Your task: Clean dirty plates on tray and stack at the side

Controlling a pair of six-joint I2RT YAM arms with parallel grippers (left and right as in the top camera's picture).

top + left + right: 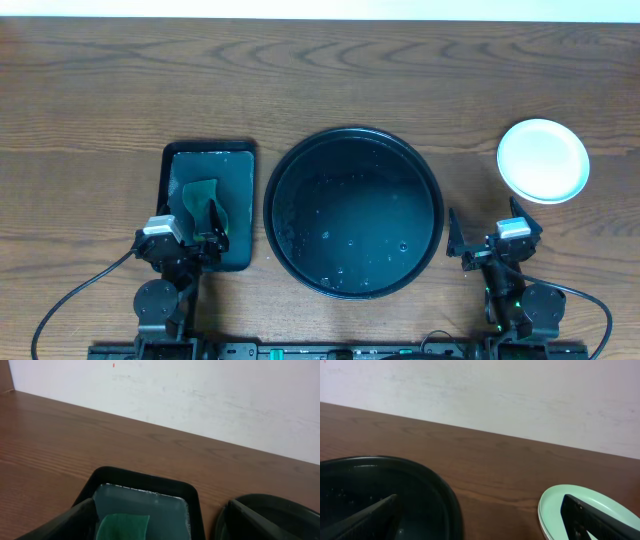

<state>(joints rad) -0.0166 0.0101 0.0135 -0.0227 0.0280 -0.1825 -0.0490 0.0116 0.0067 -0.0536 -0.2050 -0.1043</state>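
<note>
The round black tray [353, 131] sits mid-table with no plates on it, only water droplets on its floor. The plates [543, 160] lie stacked on the bare wood at the right; the top one is pale and free of smears. In the right wrist view the stack [555, 505] looks mint-green and the tray's rim [427, 480] is at the left. My right gripper [490, 234] [485, 527] hangs open between tray and stack, holding nothing. My left gripper [195, 230] [160, 530] is open over the near end of the sponge tray.
A small rectangular dark tray [240, 160] [145, 479] left of the round one holds water and a green sponge [200, 200] [122, 527]. Bare wood-grain table runs along the far side up to a white wall [200, 395].
</note>
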